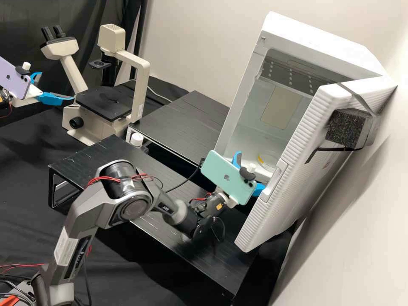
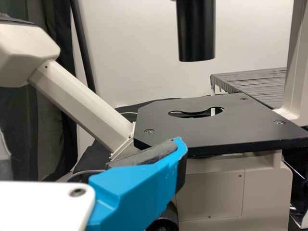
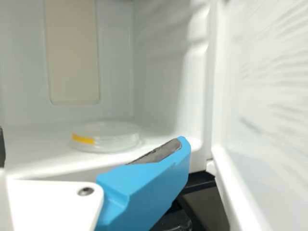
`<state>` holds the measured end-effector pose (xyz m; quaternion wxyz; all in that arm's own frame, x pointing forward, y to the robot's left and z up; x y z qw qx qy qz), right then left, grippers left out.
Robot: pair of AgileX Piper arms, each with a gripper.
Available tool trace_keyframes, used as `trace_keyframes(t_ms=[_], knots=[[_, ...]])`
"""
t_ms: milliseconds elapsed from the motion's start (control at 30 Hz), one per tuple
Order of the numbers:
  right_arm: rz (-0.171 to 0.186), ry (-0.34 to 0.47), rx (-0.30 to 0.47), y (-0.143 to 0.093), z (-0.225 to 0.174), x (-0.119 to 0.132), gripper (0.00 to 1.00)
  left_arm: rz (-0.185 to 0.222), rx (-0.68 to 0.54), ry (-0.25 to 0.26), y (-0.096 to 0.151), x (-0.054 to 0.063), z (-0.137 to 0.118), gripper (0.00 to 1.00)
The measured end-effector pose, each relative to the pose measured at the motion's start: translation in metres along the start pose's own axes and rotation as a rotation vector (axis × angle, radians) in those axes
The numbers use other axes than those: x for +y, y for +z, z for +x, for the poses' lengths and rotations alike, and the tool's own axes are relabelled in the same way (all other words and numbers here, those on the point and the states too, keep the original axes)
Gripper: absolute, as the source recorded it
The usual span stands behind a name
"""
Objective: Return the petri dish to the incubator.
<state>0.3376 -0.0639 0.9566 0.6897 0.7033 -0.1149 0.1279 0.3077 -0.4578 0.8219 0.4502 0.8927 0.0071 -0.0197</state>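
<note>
In the high view, my right gripper (image 1: pixel 250 170) stands open at the mouth of the white incubator (image 1: pixel 260 29), partly hidden by the phone mounted on it. The clear petri dish (image 1: pixel 268 160) with its yellow mark rests inside, on the incubator's floor. From the right wrist, the petri dish (image 3: pixel 108 139) lies flat beyond the parted fingers of my right gripper (image 3: pixel 91 144), not held by them. At the far left, my left gripper (image 1: pixel 52 87) is open beside the microscope; in its wrist view, one blue finger of the left gripper (image 2: pixel 91 147) is near the stage.
The microscope's black stage (image 1: pixel 104 102) is at the back left. The incubator door (image 1: pixel 293 170) is swung open just right of the right gripper. Black raised platforms (image 1: pixel 182 123) stand between microscope and incubator, with a small white-capped bottle (image 1: pixel 137 139) beside them.
</note>
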Motion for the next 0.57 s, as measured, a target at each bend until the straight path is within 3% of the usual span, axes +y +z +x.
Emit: trace_keyframes(t_ms=[100,300,567], knots=[[0.016,0.025,0.002,-0.008,-0.028,0.001,1.0,0.0,0.0,0.0,0.0,0.0,0.0,1.0],[0.033,0.003,-0.074,-0.027,-0.095,-0.009,1.0,0.0,0.0,0.0,0.0,0.0,0.0,1.0],[0.13,-0.08,-0.024,-0.06,-0.174,-0.03,1.0,0.0,0.0,0.0,0.0,0.0,0.0,1.0]])
